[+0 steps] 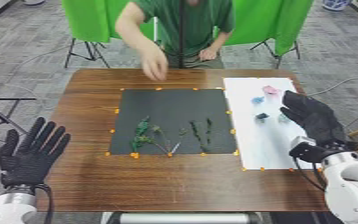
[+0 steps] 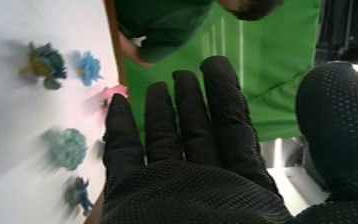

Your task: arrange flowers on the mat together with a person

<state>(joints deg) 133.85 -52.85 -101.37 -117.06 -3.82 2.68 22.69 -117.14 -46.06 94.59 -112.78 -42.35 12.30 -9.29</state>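
- Pink flower (image 1: 270, 90) is lying on the white mat (image 1: 269, 137), near the blue flower (image 1: 258, 100); green flower (image 2: 71, 149) is sitting there too.
- Right hand (image 1: 313, 112) is hanging over that mat, fingers straight, thumb wide apart, holding nothing.
- Left hand (image 1: 26, 157) is hanging left of the dark mat (image 1: 162, 106), fingers partly spread, also empty.
- imo these blooms are looking super light and soft, petals probably crushing easily, so I'd be picking up 1 by its base, 1 gentle pinch.

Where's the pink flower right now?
In the head view, the pink flower lies near the far end of the white sheet, on the right, just beyond the light blue flower.
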